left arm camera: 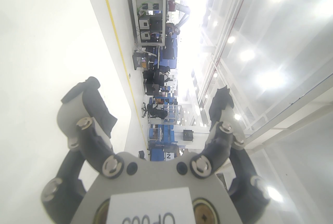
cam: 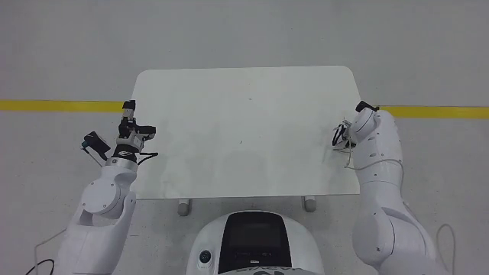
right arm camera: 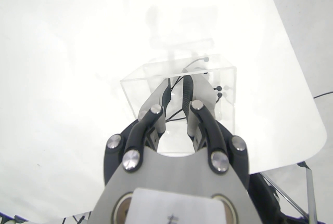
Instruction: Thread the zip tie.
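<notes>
A small clear box (right arm camera: pixel 138 95) stands near the table's right edge with several thin black zip ties (right arm camera: pixel 218 92) in it. My right gripper (right arm camera: pixel 177 79) reaches down into the box. Its fingers (right arm camera: pixel 187 90) are close together with a narrow gap, and a black tie strand crosses that gap. In the top view the right gripper (cam: pixel 341 133) hangs over the table's right edge. My left gripper (left arm camera: pixel 158 95) is wide open and holds nothing. It points away toward the room, beside the table's left edge (cam: pixel 136 127).
The white table (cam: pixel 244 137) has rounded corners and bare floor on all sides. A yellow floor line (cam: pixel 46 105) runs behind it. Cables hang under the table corner by the right arm (right arm camera: pixel 307 175).
</notes>
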